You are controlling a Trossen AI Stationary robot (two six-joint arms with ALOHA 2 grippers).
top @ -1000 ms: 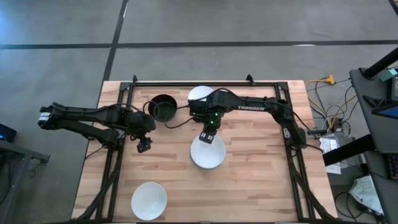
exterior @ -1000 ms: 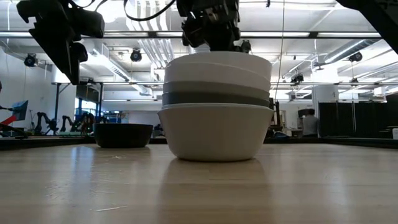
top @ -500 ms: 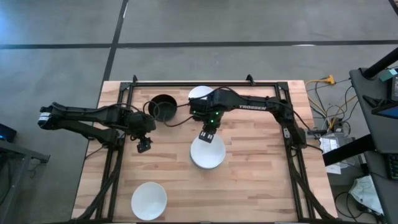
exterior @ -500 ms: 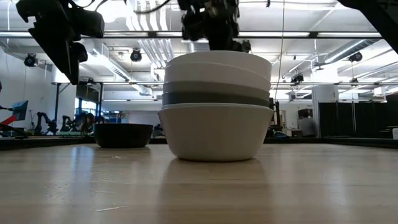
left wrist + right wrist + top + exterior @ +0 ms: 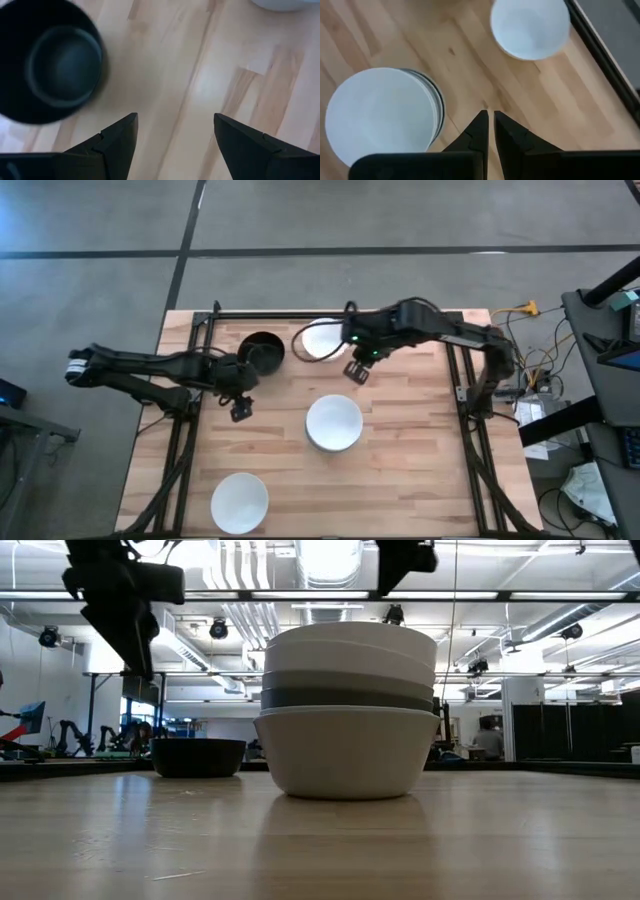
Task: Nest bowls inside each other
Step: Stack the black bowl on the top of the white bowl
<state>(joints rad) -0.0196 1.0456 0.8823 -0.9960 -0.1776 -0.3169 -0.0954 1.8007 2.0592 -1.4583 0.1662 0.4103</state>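
Observation:
A stack of nested bowls [image 5: 334,423] stands mid-table, a white one on top; the low view shows the stack [image 5: 347,710] with a white bottom bowl, a dark grey band and pale bowls above. A black bowl [image 5: 262,352] sits at the far left, and a white bowl [image 5: 320,340] beside it. Another white bowl [image 5: 239,502] rests near the near edge. My left gripper [image 5: 240,408] hovers open, just nearside of the black bowl [image 5: 50,60]. My right gripper [image 5: 357,370] is shut and empty, raised between the far white bowl and the stack [image 5: 380,115].
Black frame rails [image 5: 190,450] run along the table's left and right sides and its far edge. Bare wood lies to the right of the stack and between the stack and the near white bowl [image 5: 530,27]. Cables trail off the table's right side.
My right gripper has left the place over the stack's far rim, rising and swinging toward the far right, beside the far white bowl. My left gripper has shifted slightly to the right. The stack stands as before.

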